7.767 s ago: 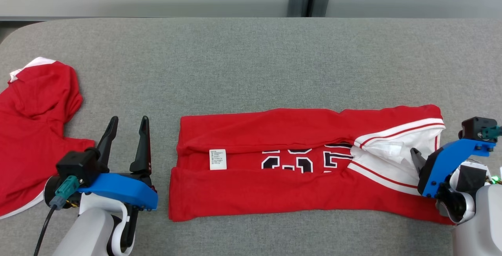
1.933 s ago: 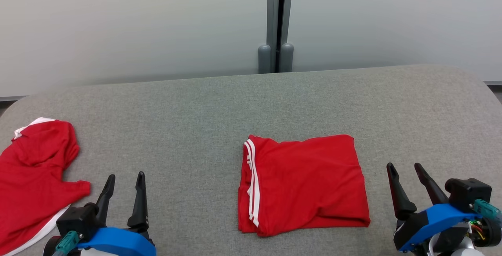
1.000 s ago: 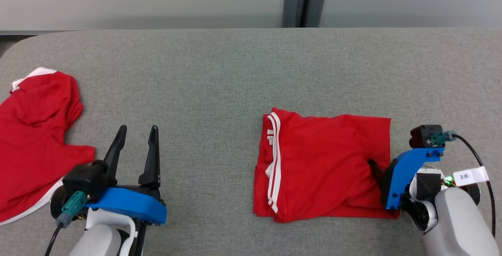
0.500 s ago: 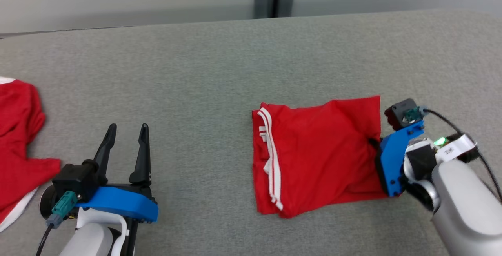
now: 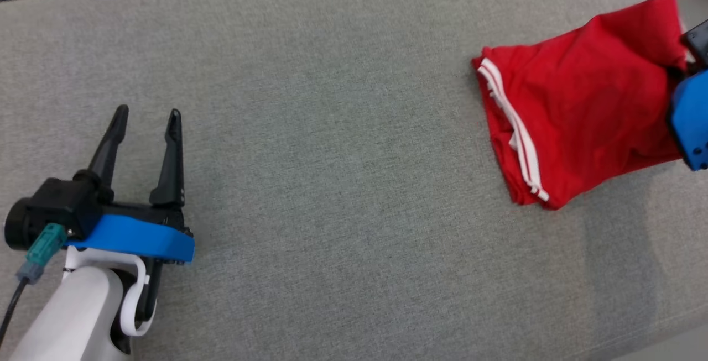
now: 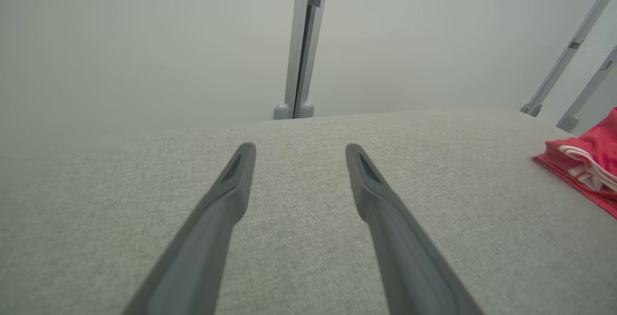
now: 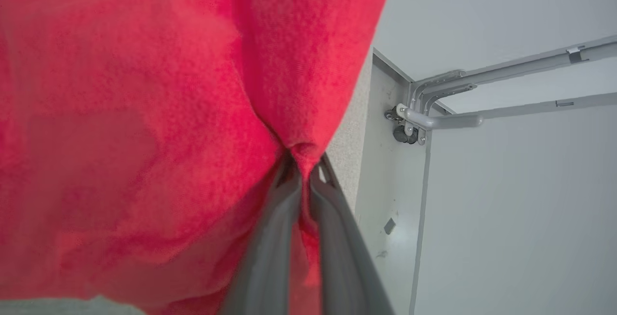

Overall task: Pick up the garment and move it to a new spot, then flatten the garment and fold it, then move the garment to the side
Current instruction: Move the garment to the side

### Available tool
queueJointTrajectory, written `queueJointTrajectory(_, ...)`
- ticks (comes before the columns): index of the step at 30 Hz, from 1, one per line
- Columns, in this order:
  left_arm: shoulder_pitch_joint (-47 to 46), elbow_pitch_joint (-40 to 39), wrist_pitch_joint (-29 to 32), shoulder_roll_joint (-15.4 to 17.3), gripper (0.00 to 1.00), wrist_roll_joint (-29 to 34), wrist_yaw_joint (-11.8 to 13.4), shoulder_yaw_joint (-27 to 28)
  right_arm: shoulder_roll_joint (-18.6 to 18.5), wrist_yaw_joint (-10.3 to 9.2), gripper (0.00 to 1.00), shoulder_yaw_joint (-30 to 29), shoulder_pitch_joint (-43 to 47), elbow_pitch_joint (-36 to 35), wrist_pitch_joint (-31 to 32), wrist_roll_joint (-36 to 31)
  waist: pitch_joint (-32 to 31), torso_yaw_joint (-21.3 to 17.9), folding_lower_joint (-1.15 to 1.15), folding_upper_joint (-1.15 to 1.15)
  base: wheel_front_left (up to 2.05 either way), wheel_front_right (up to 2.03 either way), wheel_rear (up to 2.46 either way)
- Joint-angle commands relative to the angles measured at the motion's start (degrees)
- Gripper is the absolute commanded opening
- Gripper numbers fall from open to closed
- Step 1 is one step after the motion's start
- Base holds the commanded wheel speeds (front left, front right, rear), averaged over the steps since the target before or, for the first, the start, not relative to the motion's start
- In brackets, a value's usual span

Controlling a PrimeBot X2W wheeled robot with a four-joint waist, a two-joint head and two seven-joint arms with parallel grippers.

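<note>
Left claw (image 5: 148, 112): two long dark fingers (image 6: 221, 199) spread wide and pointing forward, low over the grey surface (image 5: 343, 184). Pale left forearm (image 5: 72, 317) and left blue wrist bracket (image 5: 133, 238) sit at lower left.

Right claw (image 7: 304, 164): fingers pressed together, pinching an edge of the folded red fabric garment (image 5: 581, 112). Right blue wrist bracket (image 5: 690, 123) is at the far right.

Red garment (image 5: 586, 101) (white-striped); flecked grey table (image 5: 332, 129).

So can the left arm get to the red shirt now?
Probably not easily. The left end effector stands open, nothing on the table blocking it, but the red shirt lies far right, pinched by the right end effector.
</note>
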Motion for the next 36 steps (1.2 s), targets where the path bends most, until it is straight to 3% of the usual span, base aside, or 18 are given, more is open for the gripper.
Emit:
queueJointTrajectory(1, -1.4, -0.5, 0.3, 0.7, 1.00, 0.4, 0.2, 0.0, -0.6, -0.01, 0.00, -0.9, -1.3, 1.0, -1.1, -0.7, 0.9, 0.0, -0.01, 0.00, 0.00, 0.00, 0.00)
queueJointTrajectory(9, -3.3, -4.5, 2.8, 3.3, 1.00, 1.8, 0.9, 0.2, 0.3, -0.02, 0.00, -9.6, -4.8, 11.6, -10.2, -5.0, 6.0, -0.7, -0.01, 0.00, 0.00, 0.00, 0.00)
queueJointTrajectory(20, -2.6, -5.6, 3.6, 4.0, 1.00, 2.2, 1.5, -0.4, 4.1, -0.02, 0.00, -20.3, -4.7, 22.0, -13.2, -11.2, 6.4, 0.9, -0.01, 0.00, 0.00, 0.00, 0.00)
queueJointTrajectory(21, -2.3, -5.6, 3.5, 3.9, 1.00, 2.2, 1.5, -0.5, 4.6, -0.01, 0.29, -20.9, -4.6, 22.4, -13.3, -11.8, 6.3, 1.0, -0.01, 0.00, 0.00, 0.00, 0.00)
queueJointTrajectory(22, -2.1, -5.6, 3.4, 3.7, 1.00, 2.0, 1.6, -0.5, 5.3, -0.01, 1.00, -22.0, -4.5, 22.6, -13.5, -12.4, 6.0, 1.2, -0.01, 0.00, 0.00, 0.00, 0.00)
queueJointTrajectory(26, -1.4, -4.6, 2.5, 3.1, 1.00, 1.1, 1.7, -0.4, 7.1, -0.01, 1.00, -26.0, -3.8, 21.6, -16.4, -16.6, 4.3, 1.7, -0.01, 0.00, 0.00, 0.00, 0.00)
queueJointTrajectory(30, 0.5, -2.0, 0.6, 1.5, 1.00, 0.0, 1.2, -0.7, 11.8, 0.00, 1.00, -30.1, -1.4, 20.2, -19.5, -19.2, 0.2, 2.4, -0.01, 0.00, 0.00, 0.00, 0.00)
queueJointTrajectory(36, 4.8, 2.0, -2.0, -1.3, 1.00, -1.9, 1.3, -0.3, 20.5, 0.00, 1.00, -30.7, 4.4, 14.8, -28.3, -16.3, -7.2, 4.1, -0.01, 0.00, 0.00, 0.00, 0.00)
